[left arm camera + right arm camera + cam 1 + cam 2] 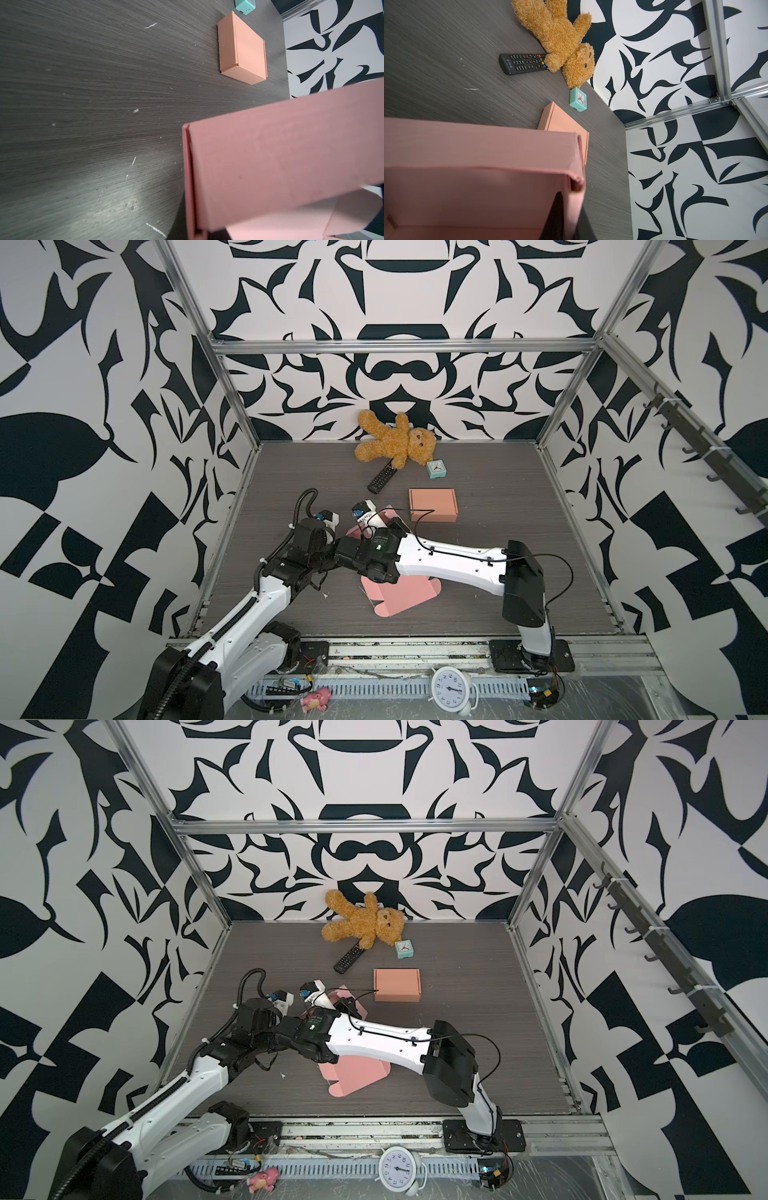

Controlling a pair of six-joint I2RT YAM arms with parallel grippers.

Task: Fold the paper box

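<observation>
At bench (pixel 519 580) centre, left fingers together though hidden, right fingers (pixel 556 218) not tellable, the pink box (pixel 399 593) wall should be creased fully upright before release.

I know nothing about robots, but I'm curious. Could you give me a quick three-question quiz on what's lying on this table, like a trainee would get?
1. True or false: the pink paper box is not yet closed.
2. What colour is the small clock standing between the teddy bear and the closed orange box?
3. What lies partly under the bear's paw? A) the clock B) the remote control C) the orange box

Key: 1 true; 2 teal; 3 B.
</observation>
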